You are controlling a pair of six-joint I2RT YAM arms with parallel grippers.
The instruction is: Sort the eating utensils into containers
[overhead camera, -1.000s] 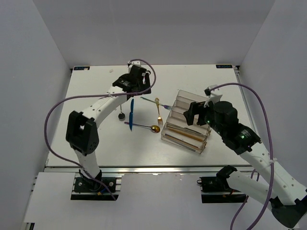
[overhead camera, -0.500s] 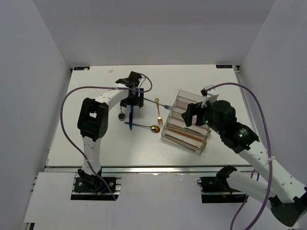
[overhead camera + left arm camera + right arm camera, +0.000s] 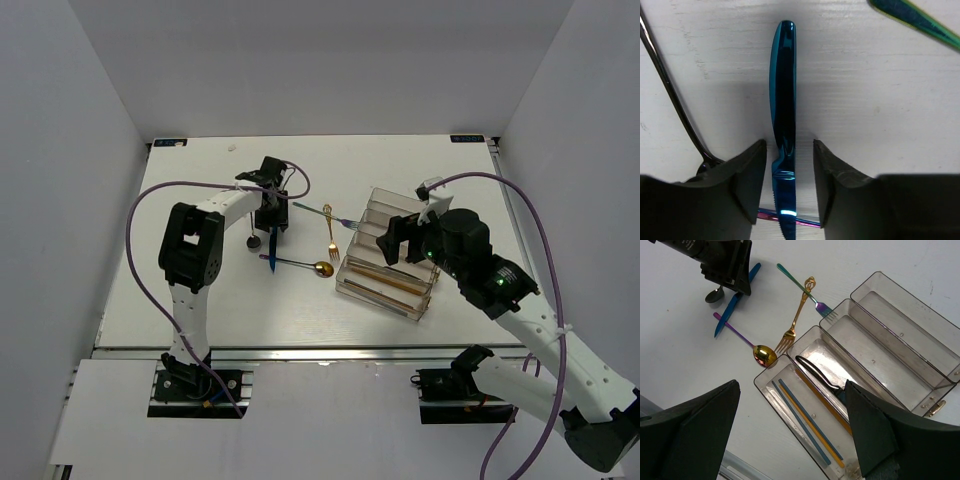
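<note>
— Left wrist view: what is obscured?
— Black spoon (image 3: 670, 95) bowl sits behind a finger; iridescent fork (image 3: 920, 25) is cut by the frame
— Left pincer (image 3: 789, 150)?
— Half open and closing, straddling the blue knife (image 3: 783, 100) flat on the surface (image 3: 880, 100), gaps both sides; the purple-handled spoon (image 3: 807, 222) crosses its blade
— Right pincer (image 3: 792, 405)?
— Wide, above the tray (image 3: 905, 292); black knife (image 3: 815, 372) and chopsticks (image 3: 805, 422) lie inside

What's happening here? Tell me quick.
The left pincer is down at the table, half open and closing, straddling the blue knife without gripping it. The right pincer hangs open and empty above the clear tray, which holds chopsticks and a black knife. A gold fork, a green fork, a gold spoon and a black spoon lie on the table.
</note>
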